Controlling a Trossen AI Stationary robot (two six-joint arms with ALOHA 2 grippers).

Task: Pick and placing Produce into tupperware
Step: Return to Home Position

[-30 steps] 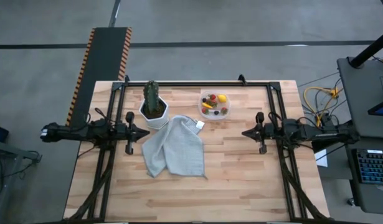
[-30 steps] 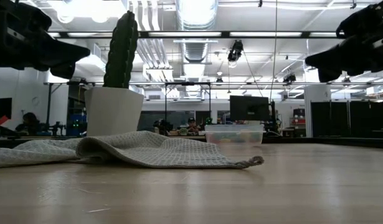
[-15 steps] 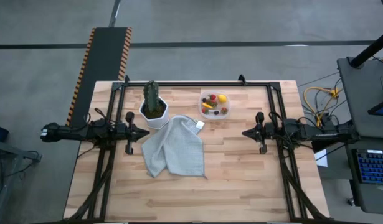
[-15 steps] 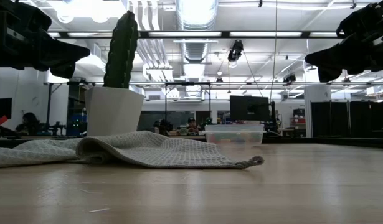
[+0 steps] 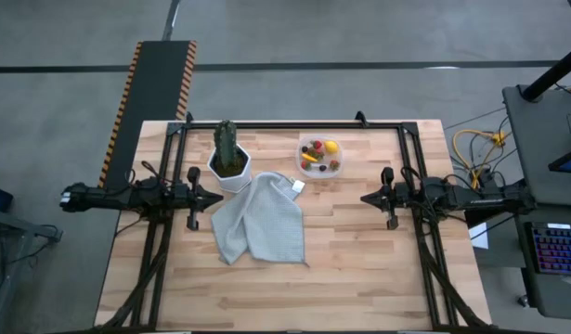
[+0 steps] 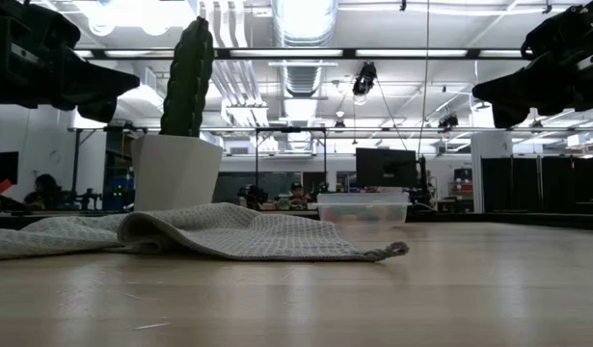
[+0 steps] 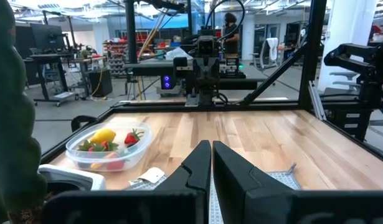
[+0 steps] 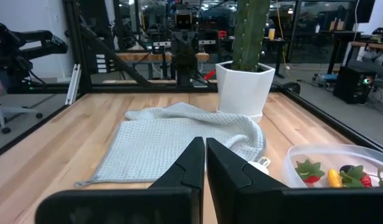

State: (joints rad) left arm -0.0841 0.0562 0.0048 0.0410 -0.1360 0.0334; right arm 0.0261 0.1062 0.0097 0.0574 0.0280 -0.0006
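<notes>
Your left pincer (image 5: 218,197) is over the left side of the surface (image 5: 359,278), pointing in toward the middle. Its two fingers are pressed together, and the left wrist view shows only a thin seam between them. Your right pincer (image 5: 364,198) mirrors it on the right side, pointing back across at the left one. Its fingers are closed the same way, tip to tip. In the low view you can see both arms hanging well above the surface, up near the top corners.

The tub (image 5: 320,157) stands toward the far edge of the surface, right of centre and nearer your right arm. The fruit (image 5: 313,165) lies inside it. A lemon (image 5: 331,147) is at the far right, with red berries and a couple of dark ones around a yellow-orange piece (image 5: 310,158). From the left wrist view you can pick out the lemon and a strawberry (image 7: 134,137) with its green top, both resting in the tub.

The cactus (image 5: 227,139) in its white pot (image 5: 231,174) stands left of the tub, apart from it. A crumpled cloth (image 5: 260,221) spreads across the middle of the surface, with its far edge up against the pot. One corner carries a small white tag (image 5: 297,186) and lies just beside the tub's near left corner. From above, your left pincer's tips fall near the pot and the cloth's left edge, but the low view shows them raised above both.
</notes>
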